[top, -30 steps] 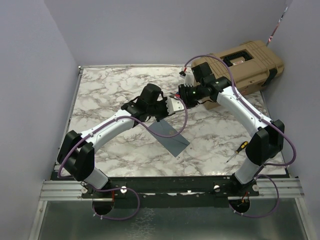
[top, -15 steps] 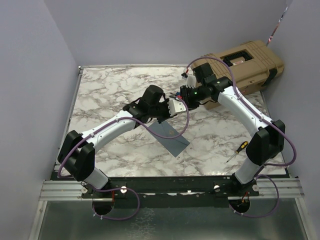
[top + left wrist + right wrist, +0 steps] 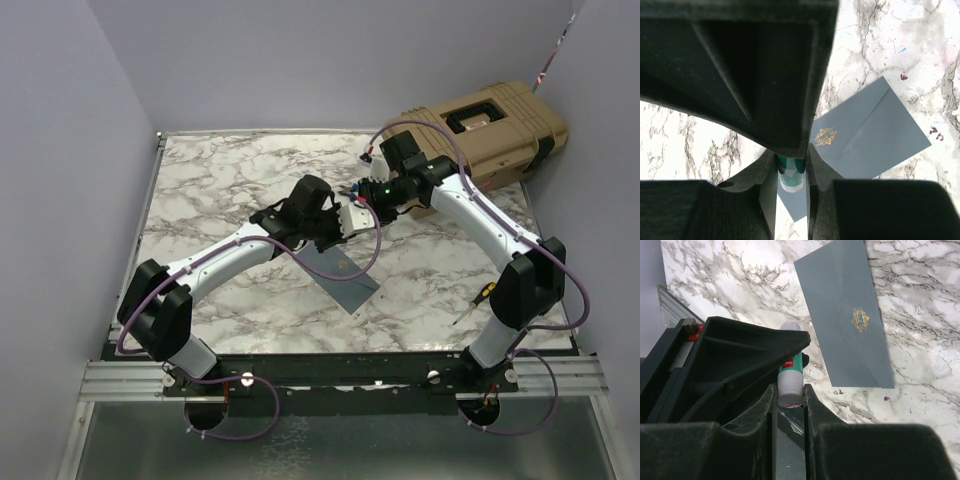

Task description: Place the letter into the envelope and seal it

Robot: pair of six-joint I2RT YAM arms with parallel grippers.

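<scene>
The grey-blue envelope [image 3: 340, 272] lies flat on the marble table, gold mark up; it also shows in the left wrist view [image 3: 875, 135] and the right wrist view [image 3: 847, 315]. The cream letter is not in view. My two grippers meet above the table behind the envelope. My left gripper [image 3: 335, 220] is shut on the green body of a glue stick [image 3: 791, 172]. My right gripper [image 3: 362, 198] is shut on the white cap end of the same glue stick [image 3: 790, 382]. The stick is held in the air between them.
A tan hard case [image 3: 490, 125] stands at the back right corner, behind the right arm. A screwdriver with a yellow and black handle [image 3: 475, 300] lies on the table near the right arm's base. Lilac walls close in the left, back and right sides.
Both grippers have shifted slightly toward the front, still joined on the glue stick. The envelope has not moved.
</scene>
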